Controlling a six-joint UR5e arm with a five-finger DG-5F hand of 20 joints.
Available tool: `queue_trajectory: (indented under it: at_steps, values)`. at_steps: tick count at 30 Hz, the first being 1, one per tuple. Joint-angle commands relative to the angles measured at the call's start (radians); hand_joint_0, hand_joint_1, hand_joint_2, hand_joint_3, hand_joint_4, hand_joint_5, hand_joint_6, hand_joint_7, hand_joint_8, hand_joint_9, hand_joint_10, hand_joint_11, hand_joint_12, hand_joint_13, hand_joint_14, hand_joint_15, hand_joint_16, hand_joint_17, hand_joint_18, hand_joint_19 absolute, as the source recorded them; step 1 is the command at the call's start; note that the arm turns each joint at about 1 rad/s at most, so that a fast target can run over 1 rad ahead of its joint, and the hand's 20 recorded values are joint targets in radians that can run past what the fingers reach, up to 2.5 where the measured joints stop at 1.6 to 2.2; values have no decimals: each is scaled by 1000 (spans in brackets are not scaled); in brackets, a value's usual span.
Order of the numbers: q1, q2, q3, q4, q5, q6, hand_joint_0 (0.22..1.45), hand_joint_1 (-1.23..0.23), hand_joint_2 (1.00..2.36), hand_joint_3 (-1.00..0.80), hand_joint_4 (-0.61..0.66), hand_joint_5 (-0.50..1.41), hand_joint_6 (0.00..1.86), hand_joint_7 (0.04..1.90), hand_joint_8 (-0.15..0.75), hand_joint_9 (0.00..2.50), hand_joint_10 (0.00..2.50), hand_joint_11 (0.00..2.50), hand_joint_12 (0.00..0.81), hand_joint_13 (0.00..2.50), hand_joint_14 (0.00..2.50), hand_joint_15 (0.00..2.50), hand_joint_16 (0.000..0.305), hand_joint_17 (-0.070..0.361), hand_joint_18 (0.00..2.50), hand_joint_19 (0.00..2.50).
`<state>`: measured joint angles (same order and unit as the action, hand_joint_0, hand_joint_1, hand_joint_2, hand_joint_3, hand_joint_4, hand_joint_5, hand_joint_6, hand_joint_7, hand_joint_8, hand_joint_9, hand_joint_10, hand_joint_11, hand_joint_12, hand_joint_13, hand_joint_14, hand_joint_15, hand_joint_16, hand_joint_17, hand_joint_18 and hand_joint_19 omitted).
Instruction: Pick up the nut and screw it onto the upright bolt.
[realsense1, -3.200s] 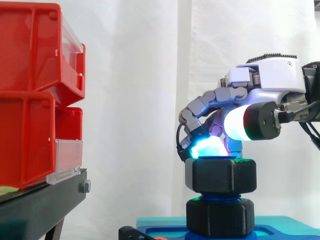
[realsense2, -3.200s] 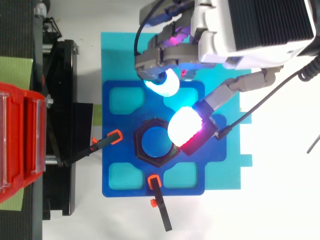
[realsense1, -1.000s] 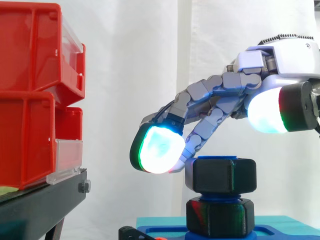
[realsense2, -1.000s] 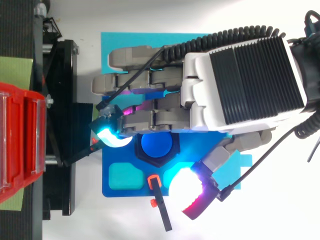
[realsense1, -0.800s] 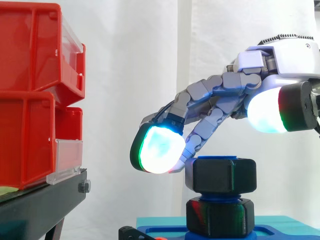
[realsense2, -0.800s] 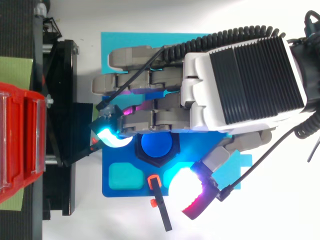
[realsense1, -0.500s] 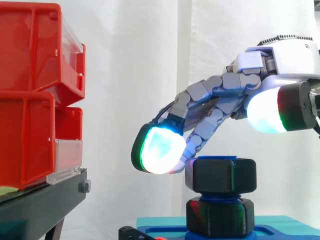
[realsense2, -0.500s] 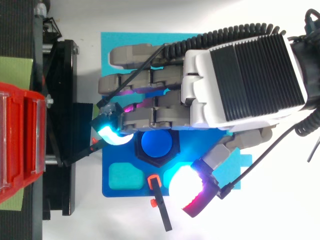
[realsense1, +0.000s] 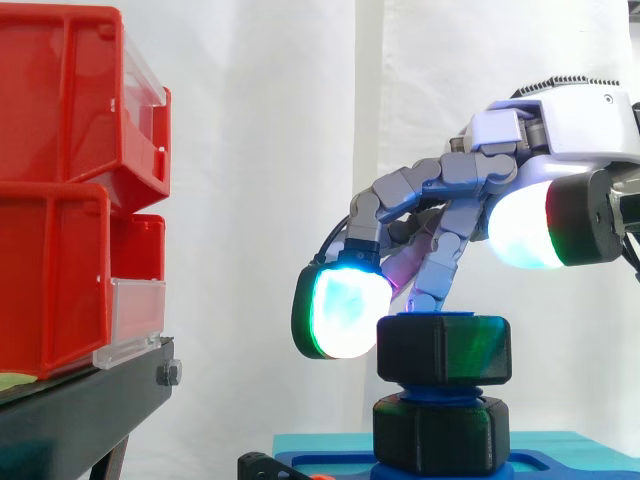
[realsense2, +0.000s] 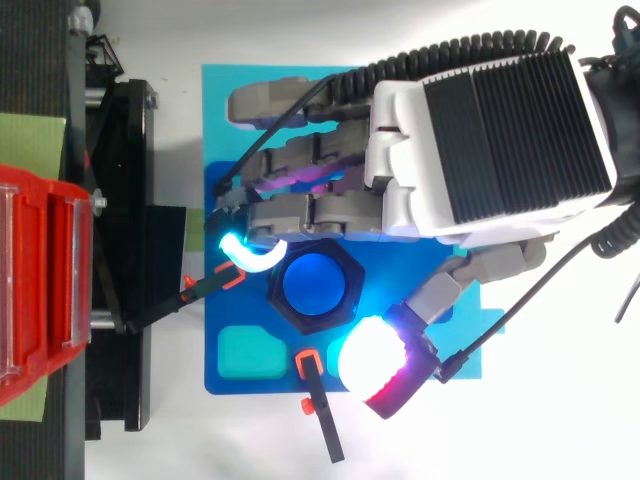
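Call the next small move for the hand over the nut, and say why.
Probably close the hand's fingers and thumb onto the nut's sides to turn it. The nut sits at the bolt's top with thread showing below it. One finger pad hangs beside its left face and the thumb pad stands apart, so nothing grips it.

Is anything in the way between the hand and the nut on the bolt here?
Nothing visible. The hand hangs right over the black nut, which sits on the blue bolt, with its fingers spread to either side. The two small clamps lie low at the edge of the plate, clear of the path.
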<state>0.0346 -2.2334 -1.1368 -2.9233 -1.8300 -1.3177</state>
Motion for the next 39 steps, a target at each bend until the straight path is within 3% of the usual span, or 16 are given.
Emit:
queue_trajectory:
  at_steps: [1, 10, 19, 28, 34, 39]
  values:
    - [-2, 0, -1, 0, 0, 0, 510, -350, 1000, -500, 250, -60, 504, 1007, 265, 1098, 0, 0, 283, 725, 0, 14, 30, 68, 240, 0]
    - [-7, 0, -1, 3, 0, -2, 524, -366, 1000, -500, 189, 9, 504, 1269, 264, 1277, 0, 32, 268, 857, 2, 44, 28, 63, 395, 0]
    - [-22, 0, -1, 4, 0, -3, 531, -372, 1000, -500, 133, 67, 501, 1438, 260, 1469, 1, 63, 251, 994, 2, 65, 25, 56, 553, 27]
    - [-42, 0, -1, 6, -6, 0, 536, -369, 1000, -500, 56, 91, 547, 1366, 205, 1765, 4, 121, 213, 1259, 4, 102, 18, 40, 920, 195]
    - [-56, 2, 14, 6, -28, 2, 530, -354, 1000, -500, 81, 75, 520, 1414, 270, 1703, 4, 133, 224, 1222, 4, 115, 21, 48, 850, 179]
    - [-56, 2, 32, 6, -29, 3, 529, -350, 1000, -500, 110, 48, 501, 1412, 275, 1611, 5, 138, 241, 1175, 5, 127, 24, 55, 793, 190]
